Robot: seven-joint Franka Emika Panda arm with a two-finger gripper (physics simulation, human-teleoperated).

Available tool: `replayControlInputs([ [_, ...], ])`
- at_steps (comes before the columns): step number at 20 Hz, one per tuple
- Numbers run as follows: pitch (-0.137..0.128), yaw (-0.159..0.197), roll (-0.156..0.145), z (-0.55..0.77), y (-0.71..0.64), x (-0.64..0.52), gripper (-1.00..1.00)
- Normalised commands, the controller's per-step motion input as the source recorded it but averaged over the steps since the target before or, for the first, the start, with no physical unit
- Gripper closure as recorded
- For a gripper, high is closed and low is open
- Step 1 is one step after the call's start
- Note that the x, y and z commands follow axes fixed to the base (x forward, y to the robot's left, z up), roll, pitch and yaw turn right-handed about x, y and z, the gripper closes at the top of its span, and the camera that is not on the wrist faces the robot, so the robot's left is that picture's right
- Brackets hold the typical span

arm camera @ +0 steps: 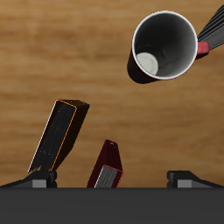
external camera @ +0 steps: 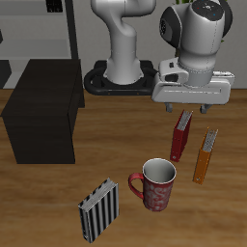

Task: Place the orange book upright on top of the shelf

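Note:
The orange book (external camera: 205, 154) stands upright on the table beside the dark red book (external camera: 180, 135), apart from the mug. In the wrist view the orange book (arm camera: 58, 136) is off to one side of the gap between my fingers. My gripper (external camera: 191, 109) hangs open and empty above the two books, more over the dark red one (arm camera: 108, 164); the wrist view shows the gripper (arm camera: 112, 178) with both fingertips (arm camera: 37, 179) wide apart. The shelf (external camera: 43, 121), a low black box with a flat top, stands at the far side of the table from the books.
A dark red patterned mug (external camera: 154, 183) stands nearer the table's front edge and shows in the wrist view (arm camera: 164, 45). A black-and-white striped book (external camera: 98, 209) stands near the front edge. A tall open-frame rack (external camera: 58, 29) stands behind the shelf.

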Motion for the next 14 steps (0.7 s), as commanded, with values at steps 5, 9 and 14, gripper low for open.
replayControlInputs([
  [5,0.004,0.004,0.000,-0.29,0.23,0.12,-1.00],
  [9,-0.005,-0.023,0.008,-0.19,0.19,0.10,-1.00],
  [14,-0.018,0.014,0.024,-0.22,0.26,-0.01,-1.00],
])
